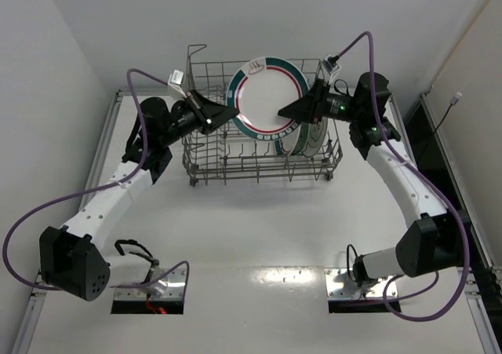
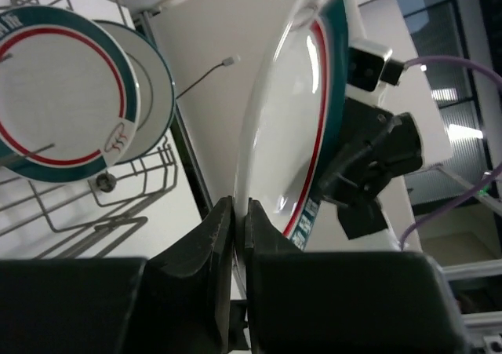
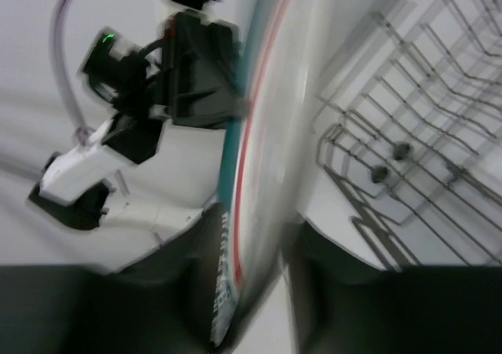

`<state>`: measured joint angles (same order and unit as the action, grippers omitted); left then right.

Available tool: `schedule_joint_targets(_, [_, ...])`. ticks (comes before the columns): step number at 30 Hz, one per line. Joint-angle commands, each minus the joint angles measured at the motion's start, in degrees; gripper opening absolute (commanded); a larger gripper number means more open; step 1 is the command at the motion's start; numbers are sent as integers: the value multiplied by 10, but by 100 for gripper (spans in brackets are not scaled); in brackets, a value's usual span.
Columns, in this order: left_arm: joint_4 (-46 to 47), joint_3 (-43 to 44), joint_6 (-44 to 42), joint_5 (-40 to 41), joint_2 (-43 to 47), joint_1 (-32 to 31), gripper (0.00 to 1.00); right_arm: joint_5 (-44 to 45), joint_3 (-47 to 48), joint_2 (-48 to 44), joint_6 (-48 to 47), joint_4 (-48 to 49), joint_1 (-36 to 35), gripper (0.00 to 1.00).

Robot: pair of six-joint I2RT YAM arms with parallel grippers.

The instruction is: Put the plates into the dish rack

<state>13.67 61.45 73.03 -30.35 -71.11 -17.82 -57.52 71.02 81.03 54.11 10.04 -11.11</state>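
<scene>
A white plate with teal and red rim rings hangs upright above the dish rack, a grey wire basket at the back of the table. My left gripper is shut on its left rim; in the left wrist view the jaws pinch the thin edge of the plate. My right gripper holds the opposite rim, and in the blurred right wrist view the plate fills the gap between the fingers of that gripper. Two more ringed plates stand in the rack's right end.
White walls close in behind and beside the rack. A dark rail runs along the table's right edge. Purple cables loop over both arms. The arm bases sit at the near edge.
</scene>
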Motion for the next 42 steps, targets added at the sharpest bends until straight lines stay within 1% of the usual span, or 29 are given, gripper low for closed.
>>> schedule_joint_targets(1, [56,30,4,-1,-4,-18,0,-2,-4,3,-16,31,6,16])
schedule_joint_targets(2, [44,36,-8,-1,-4,-18,0,11,-4,3,-16,22,12,2])
schedule_joint_targets(3, [4,41,-23,-1,-4,-10,0,18,-4,-3,-23,14,12,0])
schedule_joint_targets(5, [-57,65,-82,15,-4,11,0,46,3,-16,-43,-28,25,0])
schedule_joint_targets(6, [-123,73,-106,24,-4,20,0,61,10,-16,-76,-53,25,0])
schedule_joint_targets(7, [-161,84,-159,35,-4,29,1,82,26,-23,-100,-83,25,0])
schedule_joint_targets(8, [-202,109,-185,72,-10,47,7,136,38,-23,-126,-162,25,0])
schedule_joint_targets(9, [-281,123,-211,96,-10,55,12,174,65,-23,-172,-205,17,0])
schedule_joint_targets(10, [-314,135,-236,118,-16,63,16,257,75,-23,-189,-243,7,0])
schedule_joint_targets(11, [-344,154,-279,140,-16,78,25,295,83,-29,-200,-271,1,0])
schedule_joint_targets(12, [-369,161,-298,187,-16,86,31,341,90,-29,-208,-318,-8,0])
schedule_joint_targets(13, [-414,166,-314,210,-16,92,36,386,112,-29,-213,-346,-8,0])
schedule_joint_targets(14, [-433,171,-340,231,-16,108,40,467,125,-24,-222,-373,-15,0])
schedule_joint_targets(15, [-447,171,-351,261,-16,116,49,496,148,-6,-227,-410,-21,0])
schedule_joint_targets(16, [-467,171,-368,273,-11,131,52,532,161,6,-242,-427,-21,0])
schedule_joint_targets(17, [-474,171,-375,282,-10,138,58,547,176,22,-252,-444,-28,0])
schedule_joint_targets(18, [-482,165,-387,302,-3,150,63,570,222,59,-267,-480,-38,0])
schedule_joint_targets(19, [-482,165,-388,303,6,150,63,583,222,76,-273,-494,-45,0])
schedule_joint_targets(21, [-491,157,-395,315,12,161,69,622,251,106,-280,-515,-69,0])
schedule_joint_targets(24, [-497,144,-406,315,18,182,69,679,270,141,-292,-521,-93,0])
schedule_joint_targets(25, [-497,138,-406,310,24,187,70,703,285,159,-298,-521,-112,0])
schedule_joint_targets(28, [-502,132,-411,310,24,192,70,730,314,193,-306,-539,-123,0])
schedule_joint_targets(29, [-502,132,-411,310,24,192,70,735,334,205,-312,-544,-129,0])
schedule_joint_targets(30, [-502,132,-417,310,29,198,70,735,341,226,-312,-544,-129,0])
schedule_joint_targets(33, [-502,126,-422,304,29,209,70,740,352,250,-312,-550,-140,0])
schedule_joint_targets(37, [-502,126,-422,293,34,214,70,774,372,278,-312,-557,-155,0])
schedule_joint_targets(38, [-502,126,-422,293,34,219,70,779,378,286,-312,-571,-162,0])
schedule_joint_targets(42, [-502,119,-422,293,34,220,70,791,378,297,-312,-577,-162,0])
